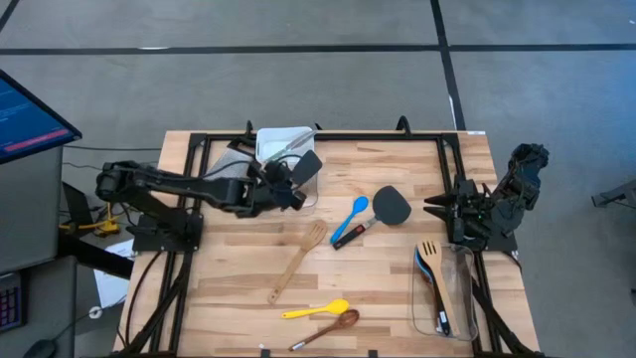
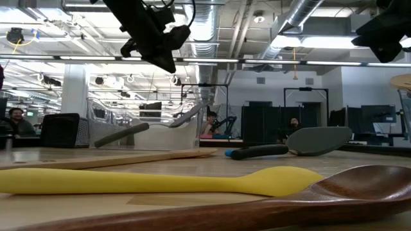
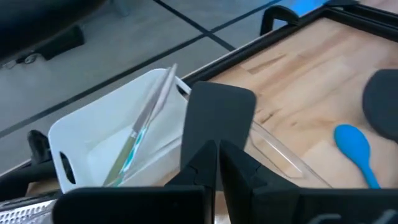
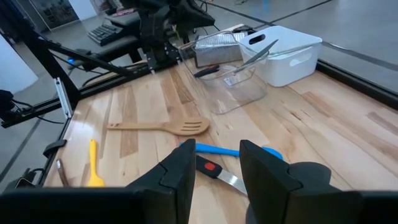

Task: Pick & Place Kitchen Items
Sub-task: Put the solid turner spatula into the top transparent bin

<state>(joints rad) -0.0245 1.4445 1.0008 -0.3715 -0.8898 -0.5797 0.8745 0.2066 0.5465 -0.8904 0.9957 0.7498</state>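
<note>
My left gripper (image 1: 290, 179) (image 3: 217, 158) is shut on a black spatula (image 1: 308, 164), held up over a clear tub (image 4: 233, 84) beside the white bin (image 1: 283, 142). My right gripper (image 1: 445, 209) (image 4: 217, 177) is open and empty, at the table's right. A blue spoon (image 1: 350, 217) and a grey-headed black spatula (image 1: 391, 204) lie flat mid-table. A wooden slotted turner (image 1: 298, 259), a yellow spoon (image 1: 316, 309) and a dark wooden spoon (image 1: 328, 327) lie nearer the front edge. My left gripper pinches the black spatula between its two fingers just behind the blade (image 3: 216, 142). The gripper hides the handle. The fingers come from the table's left and slant down. The blade (image 3: 219, 109) sticks out past the fingertips, lifted clear above the clear tub.
The white bin holds a metal utensil (image 3: 144, 127); a metal grater (image 4: 214, 50) lies beside it. The clear tub by the left gripper holds a dark-handled utensil (image 2: 122, 135). A second clear tub (image 1: 444, 290) at the front right holds several utensils. A black frame (image 1: 378, 137) rims the table.
</note>
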